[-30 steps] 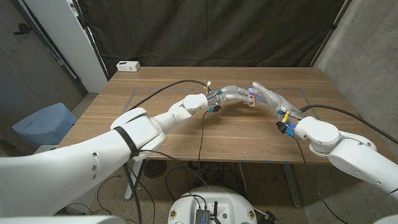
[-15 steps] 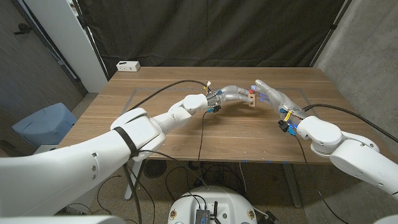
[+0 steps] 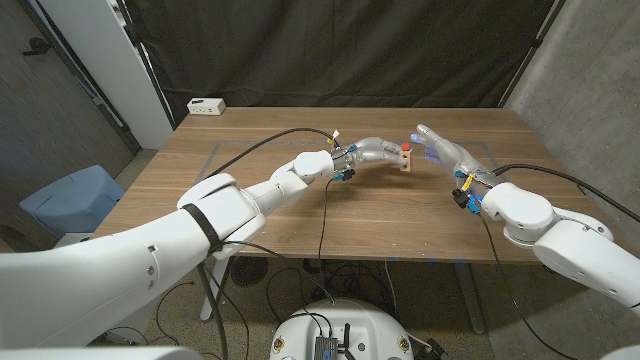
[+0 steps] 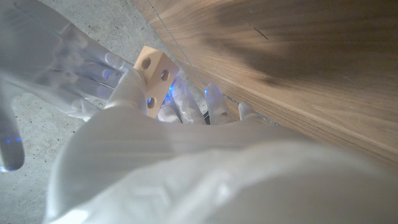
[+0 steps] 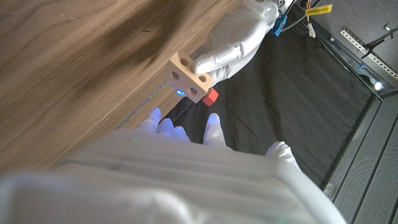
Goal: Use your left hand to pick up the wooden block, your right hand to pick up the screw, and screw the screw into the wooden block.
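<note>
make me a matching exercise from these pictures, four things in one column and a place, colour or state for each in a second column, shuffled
Things
1. wooden block
2. screw
3. right hand
4. white box

Descriptions
A. red head, seated in the block
B. at the table's far corner on the robot's left
C. held off the table by the left hand, holes showing
D. holds nothing, fingers apart, just beside the block

Pairs: 1-C, 2-A, 3-D, 4-B
</note>
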{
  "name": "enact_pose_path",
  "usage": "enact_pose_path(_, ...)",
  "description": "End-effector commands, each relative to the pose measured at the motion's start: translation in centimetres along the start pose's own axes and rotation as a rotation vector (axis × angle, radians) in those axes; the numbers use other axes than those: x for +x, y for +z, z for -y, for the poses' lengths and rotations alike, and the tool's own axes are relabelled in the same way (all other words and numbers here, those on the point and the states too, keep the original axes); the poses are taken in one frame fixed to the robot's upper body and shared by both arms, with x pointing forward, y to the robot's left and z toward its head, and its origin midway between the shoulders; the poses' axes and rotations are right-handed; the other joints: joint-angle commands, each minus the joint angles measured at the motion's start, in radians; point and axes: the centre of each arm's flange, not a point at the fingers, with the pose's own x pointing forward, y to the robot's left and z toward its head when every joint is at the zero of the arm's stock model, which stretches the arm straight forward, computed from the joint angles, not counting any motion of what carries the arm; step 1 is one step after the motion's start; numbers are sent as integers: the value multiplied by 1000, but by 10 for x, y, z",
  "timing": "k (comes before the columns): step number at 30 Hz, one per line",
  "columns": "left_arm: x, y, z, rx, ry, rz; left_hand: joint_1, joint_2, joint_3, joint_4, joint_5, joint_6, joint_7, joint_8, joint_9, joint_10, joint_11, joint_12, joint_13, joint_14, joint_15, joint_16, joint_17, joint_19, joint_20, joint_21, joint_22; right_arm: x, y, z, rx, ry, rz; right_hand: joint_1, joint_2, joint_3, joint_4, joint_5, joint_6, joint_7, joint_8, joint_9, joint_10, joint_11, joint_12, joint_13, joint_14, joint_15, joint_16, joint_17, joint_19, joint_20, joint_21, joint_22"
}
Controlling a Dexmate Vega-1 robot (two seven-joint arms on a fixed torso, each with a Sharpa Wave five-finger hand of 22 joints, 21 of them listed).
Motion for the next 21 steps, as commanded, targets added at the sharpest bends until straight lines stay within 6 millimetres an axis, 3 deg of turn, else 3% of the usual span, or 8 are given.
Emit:
enact_pose_path(1, -3, 0, -1, 5, -3, 7, -3, 1, 7, 0, 7, 5, -1, 7, 4, -3, 2, 1, 0, 2, 2, 0, 3, 2, 6, 4, 2, 10, -12, 5, 22, 4, -21, 2, 2, -1, 6, 7, 6, 6, 4, 1, -83, -7, 6, 2, -134, 0, 5, -1, -2, -2, 5, 3)
enact_pose_path(21, 0, -3, -3, 1, 4, -20, -3, 0, 7, -1, 6, 4, -1, 7, 4, -2, 0, 1, 0, 1, 1, 0, 3, 1, 6, 4, 2, 21, -17, 2, 26, 33, -26, -4, -4, -7, 8, 7, 4, 9, 4, 1, -89, -6, 4, 2, -139, 4, 3, 0, -7, 0, 4, 3)
